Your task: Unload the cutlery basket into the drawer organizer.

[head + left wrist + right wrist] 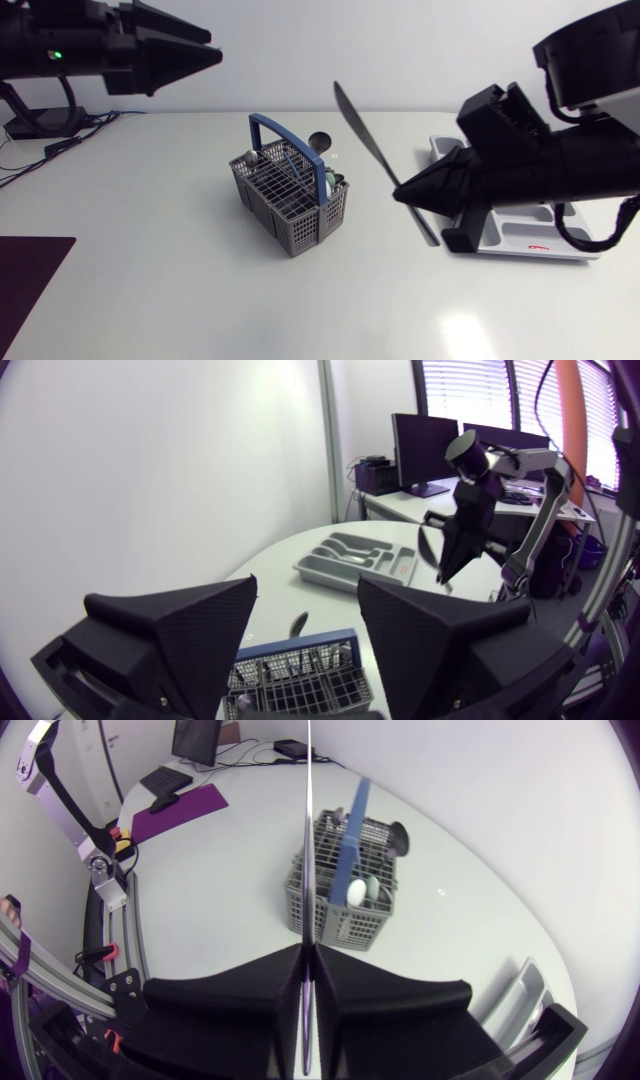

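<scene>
The grey cutlery basket with a blue handle stands mid-table and holds several utensils. My right gripper hovers right of it, shut on a long grey knife whose blade slants up and away from the fingers. In the right wrist view the knife rises straight from between the closed fingers, with the basket beyond. The grey drawer organizer lies at the right, largely hidden under my right arm. My left gripper hangs open and empty, high at the back left, left of the basket.
A dark purple mat lies at the front left corner. Cables trail along the left edge. In the left wrist view the organizer sits past the basket, with my right arm above it.
</scene>
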### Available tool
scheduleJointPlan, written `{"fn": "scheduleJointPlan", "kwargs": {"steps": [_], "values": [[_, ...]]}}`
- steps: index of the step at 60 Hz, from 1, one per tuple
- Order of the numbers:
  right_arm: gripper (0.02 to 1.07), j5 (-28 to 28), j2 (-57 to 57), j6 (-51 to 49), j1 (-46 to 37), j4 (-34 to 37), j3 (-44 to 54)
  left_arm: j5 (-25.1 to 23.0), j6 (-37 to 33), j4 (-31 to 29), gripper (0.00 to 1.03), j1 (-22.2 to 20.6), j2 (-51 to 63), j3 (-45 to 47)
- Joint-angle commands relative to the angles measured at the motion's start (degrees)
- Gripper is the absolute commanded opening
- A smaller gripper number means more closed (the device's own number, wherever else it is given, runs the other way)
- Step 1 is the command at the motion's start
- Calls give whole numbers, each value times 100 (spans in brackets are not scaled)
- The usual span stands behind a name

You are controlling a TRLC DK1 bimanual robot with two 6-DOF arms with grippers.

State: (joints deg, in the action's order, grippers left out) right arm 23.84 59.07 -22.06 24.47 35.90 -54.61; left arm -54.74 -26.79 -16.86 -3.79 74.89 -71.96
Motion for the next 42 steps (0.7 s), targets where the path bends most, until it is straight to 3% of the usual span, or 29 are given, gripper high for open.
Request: {"fn": "scheduleJointPlan", "kwargs": {"steps": [1, 13, 29, 42], "values": [[7, 148, -159, -254, -575, 57, 108, 227, 68, 262, 79, 54, 412, 341], [7, 271, -9, -439, -1770, -118, 214, 623, -415, 623, 79, 28, 1150, 473], [7, 262, 720, -527, -3414, -364, -234, 1000, -1057, 614, 79, -192, 1871, 394], [7, 183, 1722, -527, -4240, -540, -902, 1440, -1575, 526, 79, -227, 2486, -28]]}}
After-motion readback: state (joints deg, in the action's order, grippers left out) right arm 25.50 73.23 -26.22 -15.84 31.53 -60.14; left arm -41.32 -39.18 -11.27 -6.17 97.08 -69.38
